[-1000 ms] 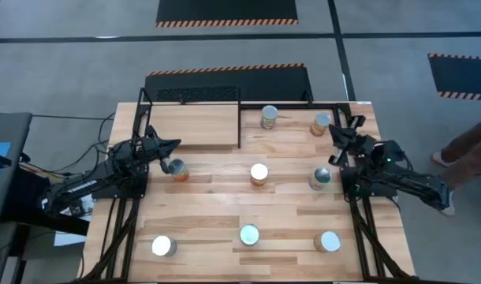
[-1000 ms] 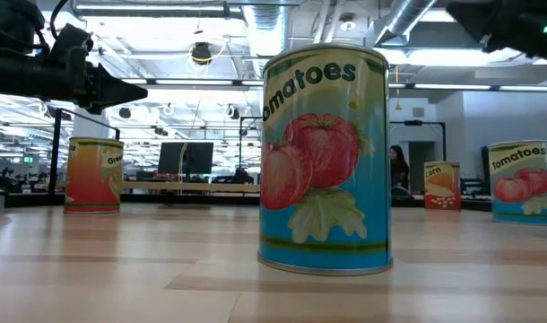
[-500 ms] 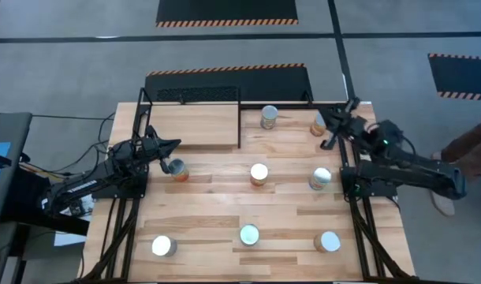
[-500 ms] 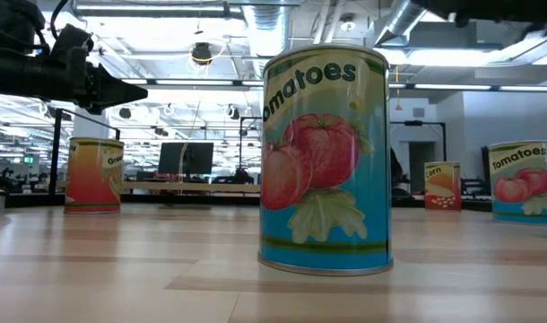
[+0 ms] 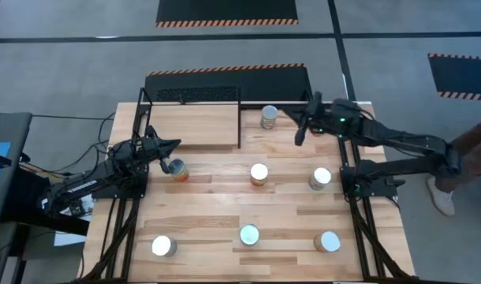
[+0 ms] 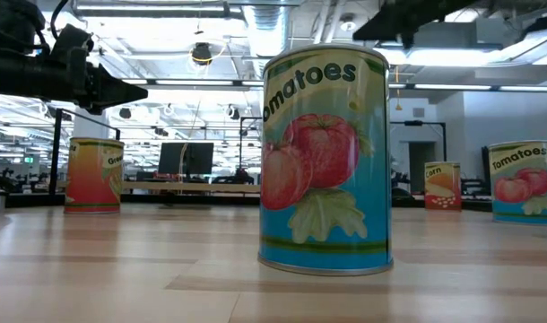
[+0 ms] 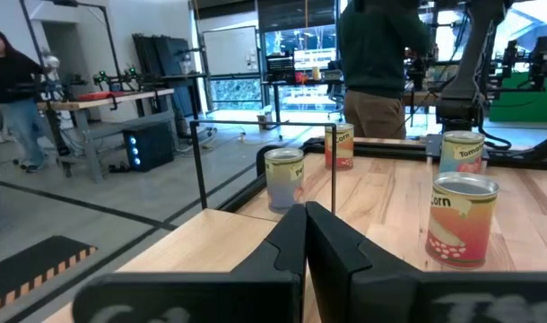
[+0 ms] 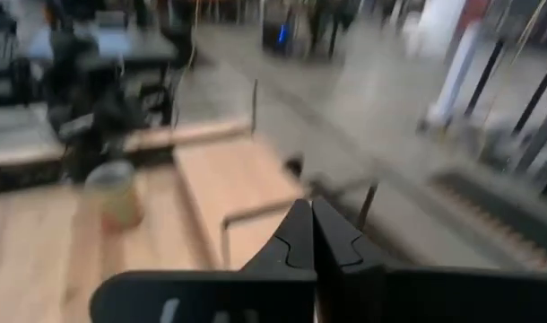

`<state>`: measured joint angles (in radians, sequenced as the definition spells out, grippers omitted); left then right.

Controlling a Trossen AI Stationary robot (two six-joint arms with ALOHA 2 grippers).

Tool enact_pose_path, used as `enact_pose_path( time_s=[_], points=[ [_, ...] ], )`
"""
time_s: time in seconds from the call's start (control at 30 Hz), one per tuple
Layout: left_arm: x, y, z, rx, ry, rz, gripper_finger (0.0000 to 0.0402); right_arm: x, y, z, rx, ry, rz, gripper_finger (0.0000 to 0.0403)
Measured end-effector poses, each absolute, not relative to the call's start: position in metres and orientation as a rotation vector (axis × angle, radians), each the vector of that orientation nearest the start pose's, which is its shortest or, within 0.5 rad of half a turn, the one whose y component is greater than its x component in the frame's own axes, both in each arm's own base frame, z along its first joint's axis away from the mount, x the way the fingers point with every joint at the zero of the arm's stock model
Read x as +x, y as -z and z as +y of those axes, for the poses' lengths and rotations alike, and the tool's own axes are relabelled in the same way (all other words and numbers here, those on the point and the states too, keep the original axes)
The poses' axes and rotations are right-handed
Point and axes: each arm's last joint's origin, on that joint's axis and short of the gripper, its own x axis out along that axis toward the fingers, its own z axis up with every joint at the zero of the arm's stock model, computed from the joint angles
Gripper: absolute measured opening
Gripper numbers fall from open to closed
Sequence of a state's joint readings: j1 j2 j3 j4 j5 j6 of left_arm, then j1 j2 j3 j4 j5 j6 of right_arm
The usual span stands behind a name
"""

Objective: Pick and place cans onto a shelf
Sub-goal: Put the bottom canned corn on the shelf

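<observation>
Seven cans show in the high view: one (image 5: pixel 269 117) at the far middle, one (image 5: pixel 176 168) beside my left gripper, and others (image 5: pixel 259 173) (image 5: pixel 321 178) in the mid and near rows. All stand upright on the plank table. The shelf (image 5: pixel 189 126) is the raised board with a black frame at the far left. My left gripper (image 5: pixel 171 145) is shut and empty, just on the far side of the left can. My right gripper (image 5: pixel 299 136) is shut and empty, above the table, right of the far middle can. Its arm covers the table's far right corner.
The shelf's black frame posts (image 5: pixel 240 118) stand between the shelf and the far middle can. A large tomato can (image 6: pixel 325 157) fills the low view. In the left wrist view, people stand beyond the table (image 7: pixel 377 54). A person's leg (image 5: pixel 469 146) shows off the table's right edge.
My right gripper has swung from the table's right edge toward the far edge and the left. It passed over the far right can and now hangs near the far middle can. Its fingers stay shut. No can has moved.
</observation>
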<state>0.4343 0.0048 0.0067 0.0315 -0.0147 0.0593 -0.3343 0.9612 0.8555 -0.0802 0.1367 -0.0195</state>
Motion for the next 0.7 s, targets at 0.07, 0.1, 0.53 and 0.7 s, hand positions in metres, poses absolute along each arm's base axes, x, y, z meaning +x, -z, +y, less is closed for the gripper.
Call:
enact_pose_path(
  time_s=[0.07, 0.1, 0.53, 0.7],
  points=[
    [0.088, -0.168, 0.041, 0.065, -0.450, -0.019, 0.0000, 0.209, -0.330, -0.073, 0.070, 0.455, 0.290, 0.0003],
    [0.088, -0.168, 0.041, 0.066, -0.450, -0.020, 0.0000, 0.213, -0.327, -0.072, 0.104, 0.454, 0.344, 0.0003],
    [0.088, -0.168, 0.041, 0.065, -0.450, -0.019, 0.0000, 0.258, -0.306, -0.067, 0.297, 0.442, 0.743, 0.0002],
    [0.088, -0.168, 0.041, 0.066, -0.450, -0.019, 0.0000, 0.267, -0.295, -0.075, 0.301, 0.405, 0.800, 0.0003]
  ],
)
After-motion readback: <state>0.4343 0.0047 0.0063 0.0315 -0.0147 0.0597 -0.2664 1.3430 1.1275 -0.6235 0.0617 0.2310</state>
